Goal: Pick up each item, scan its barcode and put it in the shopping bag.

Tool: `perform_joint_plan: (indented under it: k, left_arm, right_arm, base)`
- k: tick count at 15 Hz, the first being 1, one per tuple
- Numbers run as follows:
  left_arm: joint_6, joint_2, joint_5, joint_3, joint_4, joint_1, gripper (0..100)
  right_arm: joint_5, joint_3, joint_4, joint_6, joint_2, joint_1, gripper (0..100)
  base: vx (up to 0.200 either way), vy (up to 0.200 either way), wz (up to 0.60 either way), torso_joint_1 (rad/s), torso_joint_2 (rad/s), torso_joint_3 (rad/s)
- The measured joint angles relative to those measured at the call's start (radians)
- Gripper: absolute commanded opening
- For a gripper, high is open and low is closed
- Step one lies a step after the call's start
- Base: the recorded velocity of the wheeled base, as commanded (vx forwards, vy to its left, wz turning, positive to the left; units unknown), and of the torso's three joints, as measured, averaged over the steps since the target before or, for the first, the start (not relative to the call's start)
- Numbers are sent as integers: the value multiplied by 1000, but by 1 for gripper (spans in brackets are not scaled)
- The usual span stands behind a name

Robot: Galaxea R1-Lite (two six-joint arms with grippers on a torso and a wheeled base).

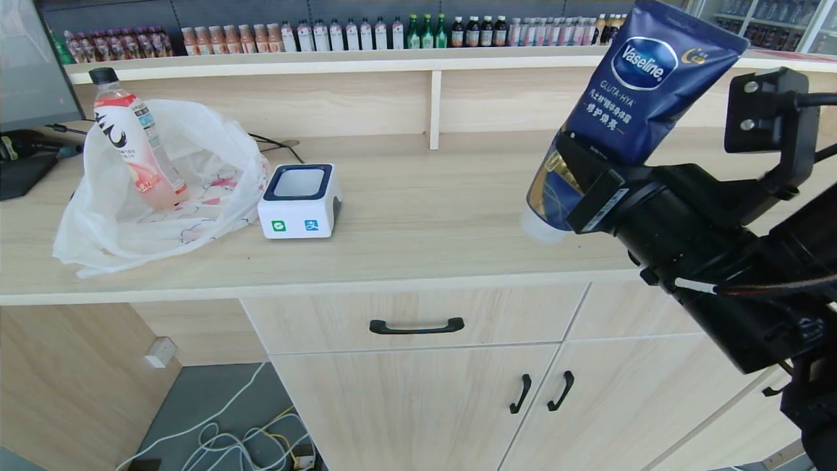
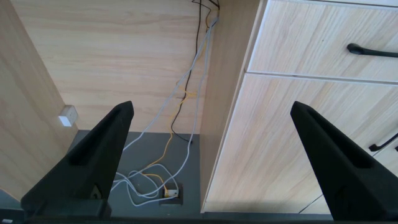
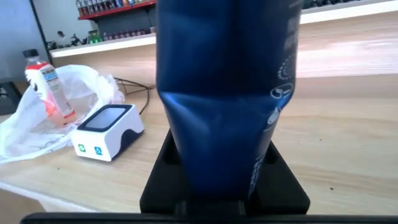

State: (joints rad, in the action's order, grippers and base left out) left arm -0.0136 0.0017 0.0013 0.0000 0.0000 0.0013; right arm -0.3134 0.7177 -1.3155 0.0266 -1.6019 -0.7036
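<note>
Right, the blue lotion tube (image 1: 631,91) is up in the air at about 2 o'clock in the head view, over the right end of the wooden counter (image 1: 425,216), with its cap pointing down and its crimped end tipped toward 1 o'clock. The right gripper (image 1: 588,186) has it low on the body, just above the pale cap, with the jaws drawn in narrow and clamped onto the tube. That leaves the long printed stretch above them free. I'd judge the hold is meant to leave a barcode open to the reader, though I can't make out where the code sits. At 9 o'clock from the tube and well apart from it, the white scanner (image 1: 299,199) sits on the counter with its dark-framed window facing up, so the tube probably has to be carried across and presented over that window. Just beside the scanner, again at 9 o'clock, the white shopping bag (image 1: 104,242) lies slumped open with a pink-labelled bottle (image 1: 134,140) leaning inside, so one item looks bagged and this tube comes next. The left gripper (image 2: 211,155) hangs low by the cabinet fronts (image 2: 298,124), jaws spread wide and holding nothing, with loose cables (image 2: 149,180) on the floor beneath. It's parked well clear of the counter work.
</note>
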Motion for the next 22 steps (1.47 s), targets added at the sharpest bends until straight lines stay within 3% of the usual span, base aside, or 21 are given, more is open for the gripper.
perform_joint_plan:
  k: [7,22]
  left_arm:
    - [-1,0,0,0,0,0,100]
    - [-3,0,0,0,1,0,100]
  right_arm:
    - [2,8,-51,-3,-6,24,0]
    - [37,14,-87,-4,-39,25,0]
  base:
    - [0,0,0,0,0,0]
    - [0,200,0,3,3,1]
